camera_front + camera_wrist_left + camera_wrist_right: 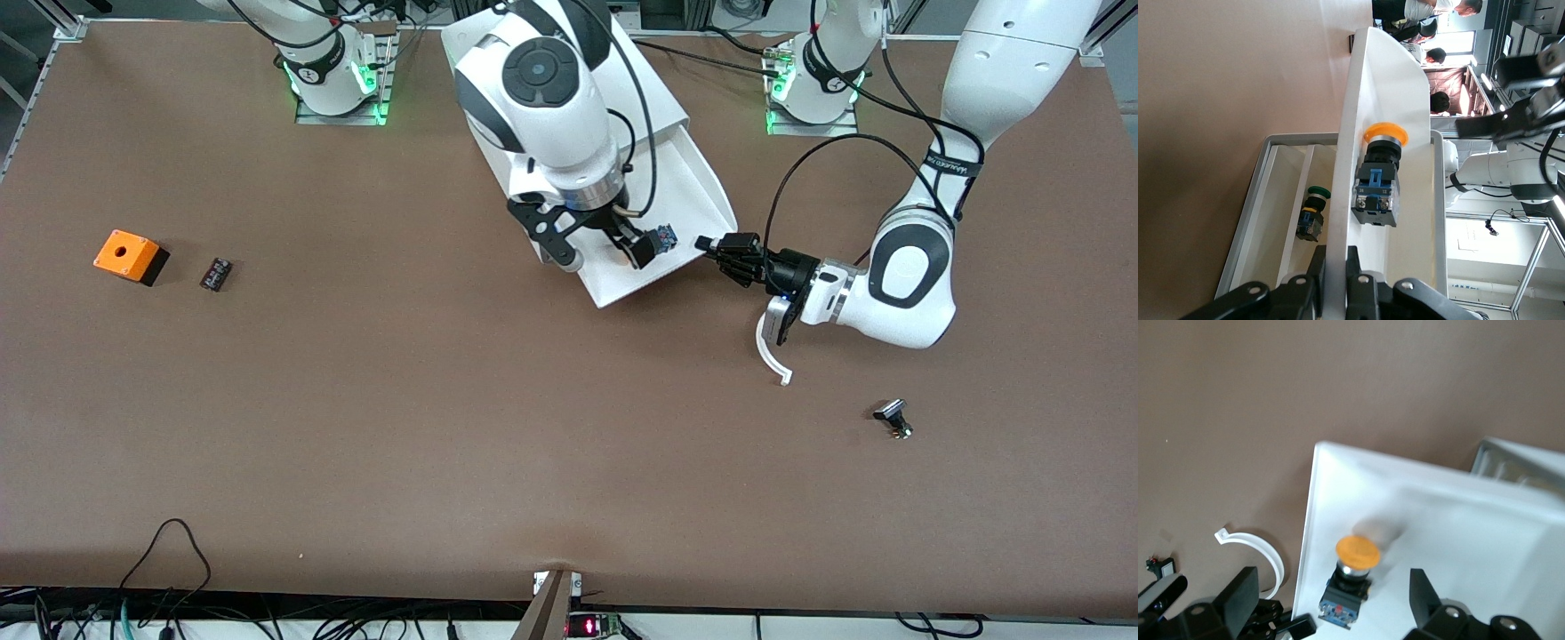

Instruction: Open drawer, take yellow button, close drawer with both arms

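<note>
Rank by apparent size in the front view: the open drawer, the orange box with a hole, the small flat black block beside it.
1. The drawer, by far the largest, though the right arm covers part of it.
2. The orange box.
3. The black block, the smallest.

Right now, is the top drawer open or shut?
Open. The drawer is pulled out of the cabinet, and the button lies in its tray. The left gripper pinches its front wall.
</note>
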